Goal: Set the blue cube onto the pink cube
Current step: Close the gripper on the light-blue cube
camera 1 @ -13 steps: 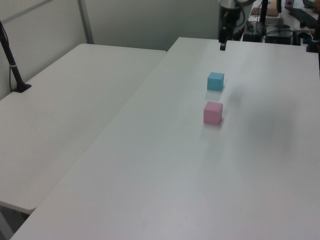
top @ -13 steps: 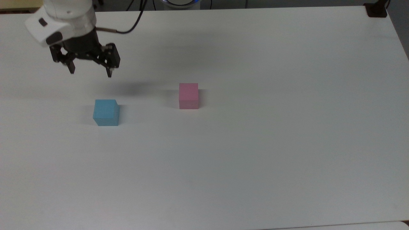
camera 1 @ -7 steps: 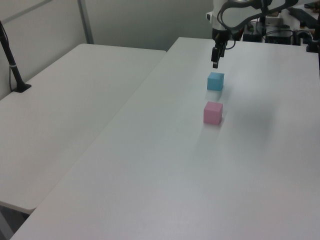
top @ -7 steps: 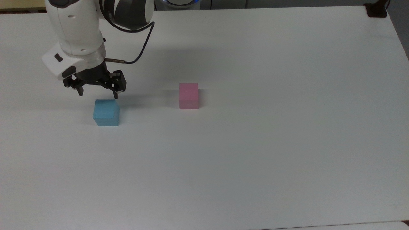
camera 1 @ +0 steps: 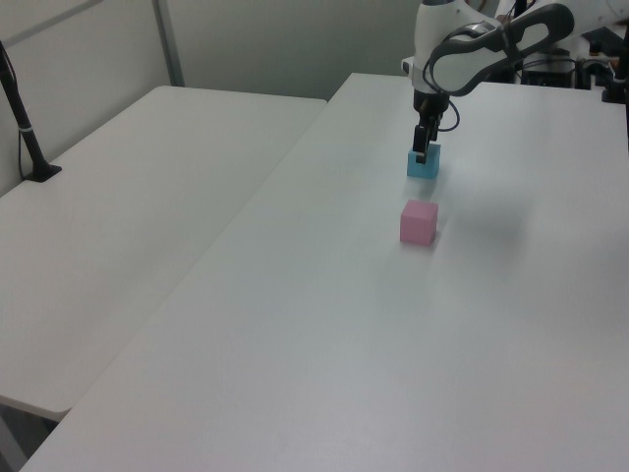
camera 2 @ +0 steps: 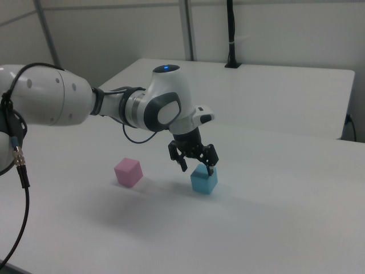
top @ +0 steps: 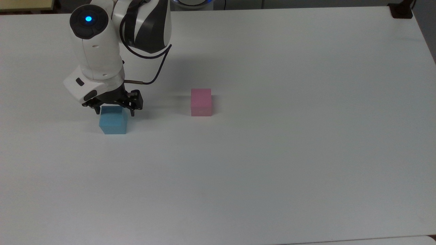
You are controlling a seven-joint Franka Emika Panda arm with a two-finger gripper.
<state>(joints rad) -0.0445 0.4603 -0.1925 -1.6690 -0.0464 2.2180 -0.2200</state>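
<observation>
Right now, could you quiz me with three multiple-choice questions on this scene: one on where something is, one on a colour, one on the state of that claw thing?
1. Where does the tool hang?
A. over the blue cube
B. over the pink cube
C. beyond the table's edge

2. Which colour is the cube that stands alone, away from the arm?
A. green
B. pink
C. yellow

3. How does the tool stand?
A. shut on the pink cube
B. open
C. lifting the blue cube

Answers: 1 A, its fingers straddle the blue cube. 2 B, the pink cube sits apart. 3 B, the fingers are spread and the blue cube rests on the table.
</observation>
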